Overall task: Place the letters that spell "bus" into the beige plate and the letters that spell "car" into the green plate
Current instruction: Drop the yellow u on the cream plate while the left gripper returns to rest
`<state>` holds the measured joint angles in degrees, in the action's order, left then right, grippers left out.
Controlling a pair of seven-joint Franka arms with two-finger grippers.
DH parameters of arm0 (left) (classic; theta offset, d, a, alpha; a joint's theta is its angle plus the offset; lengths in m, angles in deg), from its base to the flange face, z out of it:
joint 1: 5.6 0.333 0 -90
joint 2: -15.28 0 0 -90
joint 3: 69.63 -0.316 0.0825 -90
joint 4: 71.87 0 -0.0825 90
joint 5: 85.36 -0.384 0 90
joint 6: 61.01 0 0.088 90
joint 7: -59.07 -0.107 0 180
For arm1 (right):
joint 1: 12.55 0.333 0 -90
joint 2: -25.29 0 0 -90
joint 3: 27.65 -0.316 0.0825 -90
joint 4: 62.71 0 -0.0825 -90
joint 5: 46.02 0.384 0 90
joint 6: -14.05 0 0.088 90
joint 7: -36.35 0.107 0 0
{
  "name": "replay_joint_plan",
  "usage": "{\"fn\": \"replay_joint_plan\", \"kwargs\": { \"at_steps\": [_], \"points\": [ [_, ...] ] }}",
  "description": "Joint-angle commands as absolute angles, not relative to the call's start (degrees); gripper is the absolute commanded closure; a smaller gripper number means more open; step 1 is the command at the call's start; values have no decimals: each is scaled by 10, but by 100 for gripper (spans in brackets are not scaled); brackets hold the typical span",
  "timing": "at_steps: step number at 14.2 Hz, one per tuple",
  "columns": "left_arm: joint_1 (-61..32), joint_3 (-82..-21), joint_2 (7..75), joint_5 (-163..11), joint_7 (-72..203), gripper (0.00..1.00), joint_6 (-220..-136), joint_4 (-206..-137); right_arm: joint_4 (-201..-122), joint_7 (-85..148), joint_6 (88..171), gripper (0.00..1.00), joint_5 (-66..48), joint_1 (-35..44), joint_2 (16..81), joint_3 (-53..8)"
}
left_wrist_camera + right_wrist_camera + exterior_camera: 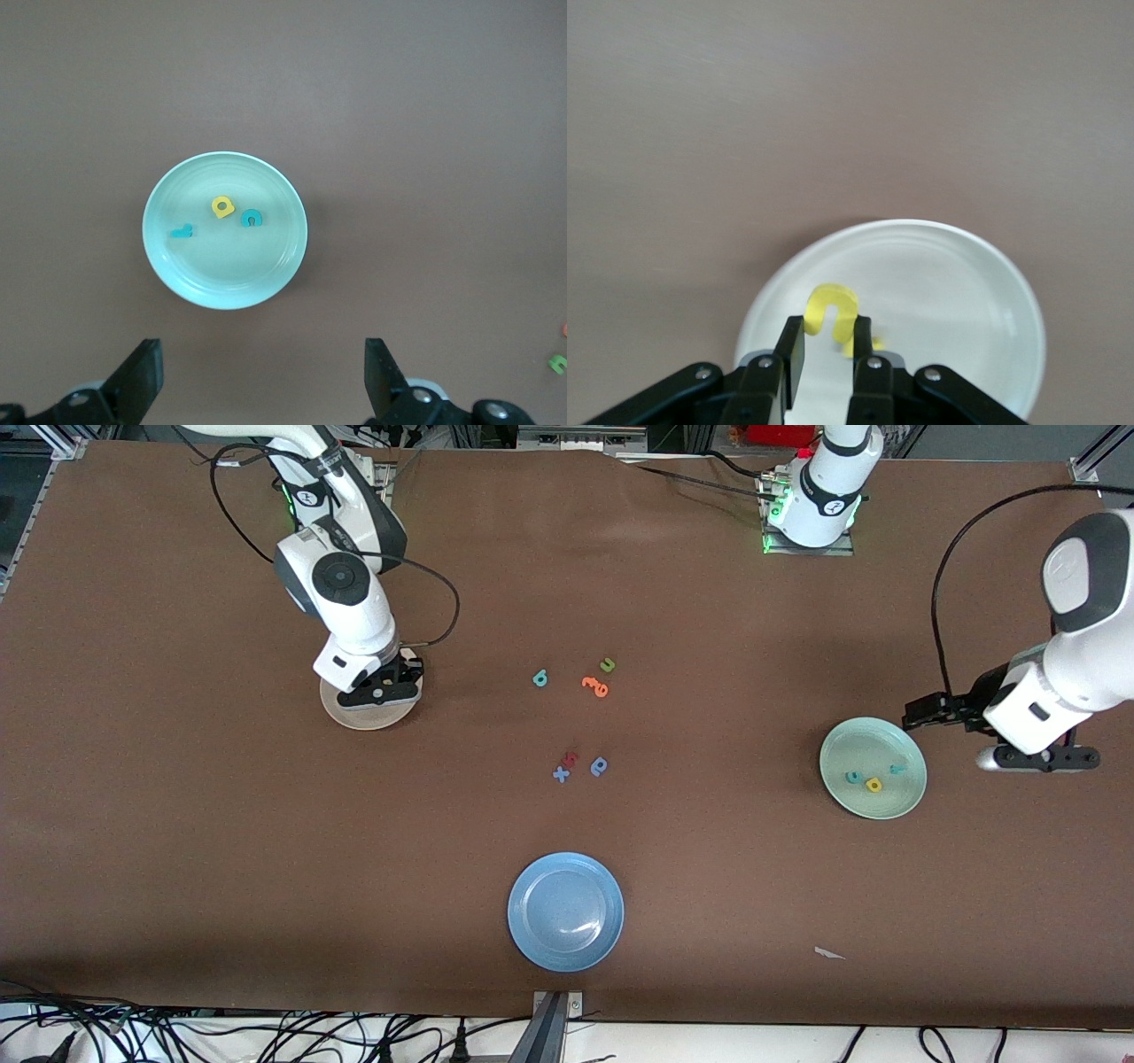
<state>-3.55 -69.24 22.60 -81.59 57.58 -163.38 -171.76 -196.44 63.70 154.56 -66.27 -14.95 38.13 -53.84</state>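
Note:
My right gripper point(383, 689) point(827, 326) hangs over the beige plate point(354, 716) point(966, 283), shut on the yellow "u" point(831, 305). Another yellow letter point(873, 342) lies in that plate, mostly hidden by a finger. The teal "b" point(540, 679) lies on the table near the middle. The green plate point(873, 731) point(230, 274) holds the teal "c" point(853, 777) point(252, 218), yellow "a" point(874, 785) point(221, 207) and teal "r" point(897, 769) point(182, 232). My left gripper point(1036, 760) point(263, 354) waits open and empty beside the green plate, toward the left arm's end.
A green "u" point(607, 664) and an orange letter point(595, 686) lie beside the "b". Nearer the camera sit a red letter point(571, 759), a blue "x" point(561, 774) and a blue rounded letter point(599, 766). A blue plate point(565, 911) stands near the front edge.

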Motion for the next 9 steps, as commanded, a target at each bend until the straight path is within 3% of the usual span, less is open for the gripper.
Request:
{"fn": "replay_joint_plan", "kwargs": {
  "at_steps": [1, 3, 4, 9],
  "points": [
    [-63, -713, 179, -804, 567, 0, -1616, -1728, -1981, 629, 1548, 77, -659, -160, 384, -548],
    [-73, -714, 169, -804, 567, 0, -1611, -1705, -1989, 630, 1547, 44, -659, -159, 384, -549],
    [-79, -715, 163, -804, 567, 0, -1609, -1699, -1990, 633, 1546, 37, -660, -159, 382, -549],
    [-94, -714, 162, -856, 565, 0, -1518, -1648, -1989, 734, 1544, 33, -660, -151, 380, -597]
  ]
}}
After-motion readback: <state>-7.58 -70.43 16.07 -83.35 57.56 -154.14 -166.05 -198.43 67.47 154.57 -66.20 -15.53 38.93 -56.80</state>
